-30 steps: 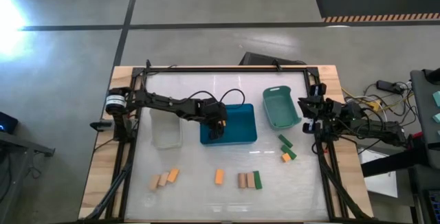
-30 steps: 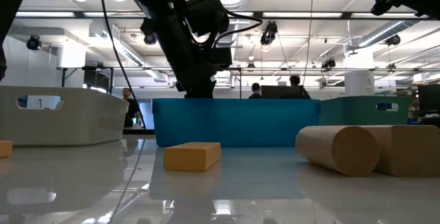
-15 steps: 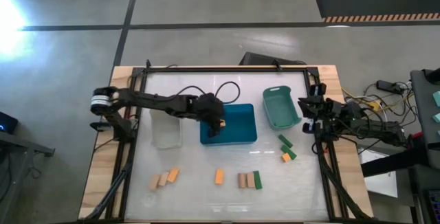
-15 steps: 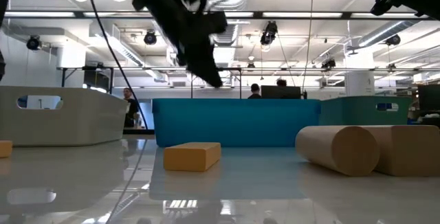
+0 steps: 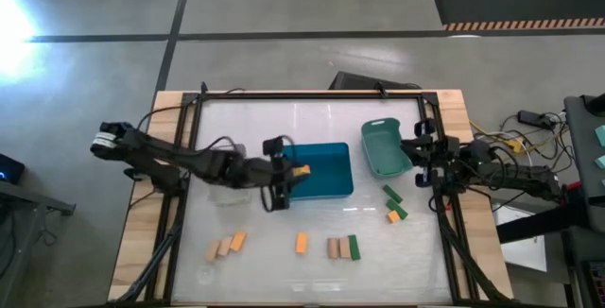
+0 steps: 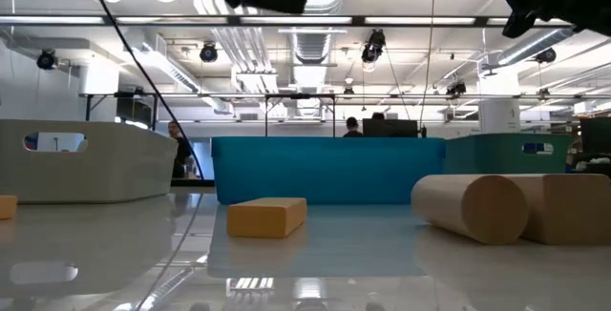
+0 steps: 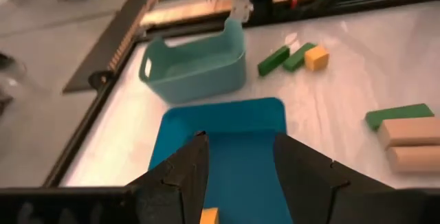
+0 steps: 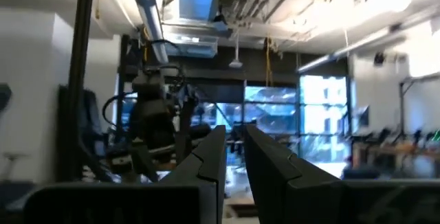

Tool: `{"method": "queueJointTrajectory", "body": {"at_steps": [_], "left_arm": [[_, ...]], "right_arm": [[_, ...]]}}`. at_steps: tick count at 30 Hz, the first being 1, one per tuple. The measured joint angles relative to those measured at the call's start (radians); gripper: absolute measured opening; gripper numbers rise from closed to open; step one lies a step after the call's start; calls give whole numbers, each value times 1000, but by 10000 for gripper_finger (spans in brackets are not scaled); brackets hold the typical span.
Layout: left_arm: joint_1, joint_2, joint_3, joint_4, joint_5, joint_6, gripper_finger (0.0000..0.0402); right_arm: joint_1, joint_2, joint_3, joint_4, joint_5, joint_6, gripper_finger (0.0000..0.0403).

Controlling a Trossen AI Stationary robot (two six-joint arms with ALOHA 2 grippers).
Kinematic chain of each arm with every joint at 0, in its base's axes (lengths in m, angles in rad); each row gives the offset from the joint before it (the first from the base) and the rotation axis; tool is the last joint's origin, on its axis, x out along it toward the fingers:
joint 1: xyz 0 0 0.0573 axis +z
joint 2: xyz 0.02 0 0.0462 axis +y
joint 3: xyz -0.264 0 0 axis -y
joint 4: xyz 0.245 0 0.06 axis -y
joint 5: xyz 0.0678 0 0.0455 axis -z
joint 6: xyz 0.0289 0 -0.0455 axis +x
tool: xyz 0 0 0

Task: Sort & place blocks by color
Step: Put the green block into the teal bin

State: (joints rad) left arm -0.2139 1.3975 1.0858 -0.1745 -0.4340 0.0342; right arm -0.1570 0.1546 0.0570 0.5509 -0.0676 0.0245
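My left gripper (image 5: 280, 195) (image 7: 237, 145) is open, above the near left corner of the blue bin (image 5: 321, 183). One orange block (image 5: 302, 170) (image 7: 208, 216) lies flat on that bin's floor. Other blocks lie on the table: two tan ones and an orange one (image 5: 226, 245), a lone orange one (image 5: 302, 243) (image 6: 267, 217), two tan ones (image 5: 333, 248) beside a green one (image 5: 354, 247), and two green ones with an orange one (image 5: 394, 207) (image 7: 295, 56). My right gripper (image 5: 419, 147) (image 8: 234, 131) waits shut at the table's right edge, beside the teal bin (image 5: 386, 149).
A grey bin (image 5: 229, 185) stands left of the blue bin, partly under my left arm. The teal bin (image 7: 196, 62) sits at the far right. A black frame (image 5: 312, 94) runs around the table. People stand far off in the room (image 6: 355, 126). Bare table lies between the block groups.
My left gripper has risen out of the blue bin and drawn back toward the table's near left. It has risen to the top of the low view. An orange block now shows on the bin's floor where the gripper was.
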Motion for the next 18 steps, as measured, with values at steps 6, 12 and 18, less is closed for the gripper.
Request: {"method": "queueJointTrajectory", "body": {"at_steps": [6,12,18], "left_arm": [[-54,-42,-14,37,-29,33,145],[-63,-46,-32,36,-101,49,145],[-64,-58,-79,34,-174,51,145]], "right_arm": [[0,72,13,-5,-1,147,43],[5,183,85,-100,-3,212,43],[9,269,216,-356,-3,214,43]]}}
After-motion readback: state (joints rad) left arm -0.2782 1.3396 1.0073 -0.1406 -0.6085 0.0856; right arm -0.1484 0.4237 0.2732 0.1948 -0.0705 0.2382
